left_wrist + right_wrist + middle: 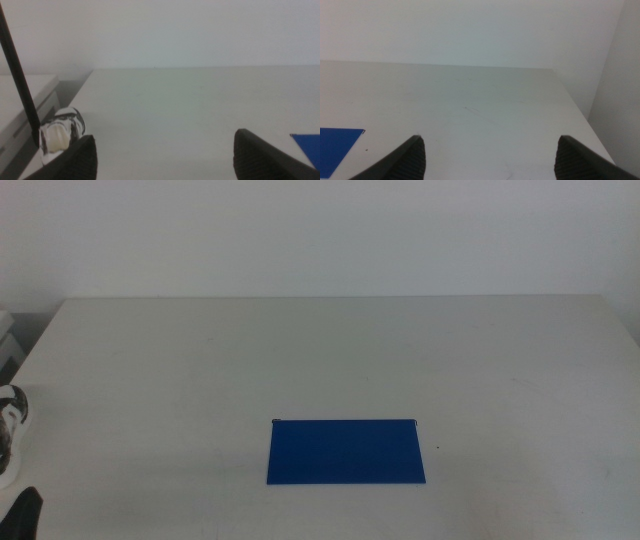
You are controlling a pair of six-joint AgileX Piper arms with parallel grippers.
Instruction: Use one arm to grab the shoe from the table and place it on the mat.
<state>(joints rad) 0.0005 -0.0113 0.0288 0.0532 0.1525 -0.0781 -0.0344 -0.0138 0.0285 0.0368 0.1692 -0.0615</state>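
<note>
Shoe and left gripper sit close together at the table's left edge: the small white sneaker with black scribbled markings (10, 432) lies at the far left of the middle view, cut off by the picture's border, and just below it a dark tip of the left gripper (27, 515) pokes up from the bottom corner. In the left wrist view the same sneaker (61, 134) shows its open heel end near one of the dark jaws of the left gripper (165, 155), beside it rather than between the two; the jaws stand spread wide apart with nothing held. A thin black rod (19, 80) slants down the left edge of that view beside the sneaker. The flat, thin, deep blue rectangular mat (345, 451) lies bare near the table's front edge, a little right of centre in the middle view, well apart from the sneaker; one corner of it appears in each wrist view. The right gripper (487, 157) is out of the middle view; its own camera shows its jaws spread wide over bare tabletop, gripping nothing. The wide, plain off-white table (330, 350) has square corners and carries a few faint specks and scuffs. Behind it rises a plain white wall (320, 230), and a pale cabinet-like object (22, 107) stands beyond the table's left side.
</note>
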